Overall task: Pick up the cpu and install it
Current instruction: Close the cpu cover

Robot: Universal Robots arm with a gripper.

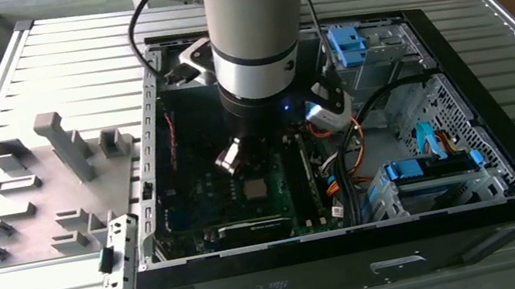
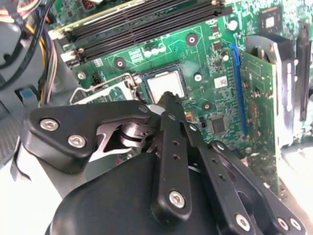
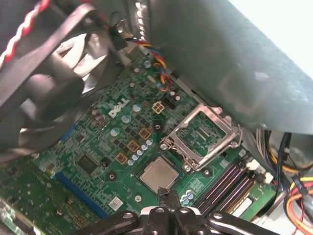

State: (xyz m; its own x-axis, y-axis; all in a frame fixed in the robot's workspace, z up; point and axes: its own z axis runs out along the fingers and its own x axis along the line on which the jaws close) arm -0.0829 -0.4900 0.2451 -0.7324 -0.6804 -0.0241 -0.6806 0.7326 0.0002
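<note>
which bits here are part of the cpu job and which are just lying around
Job:
cpu, lying flat beside the open socket frame
pincer, shut, tips by the cpu's edge

Just there:
grey fixture blocks, outside the case
graphics card
memory slots
blue drive caddy

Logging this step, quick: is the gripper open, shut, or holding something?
Gripper: shut, fingertips together with nothing between them; the small square silvery-grey cpu lies free close by the tips.
</note>
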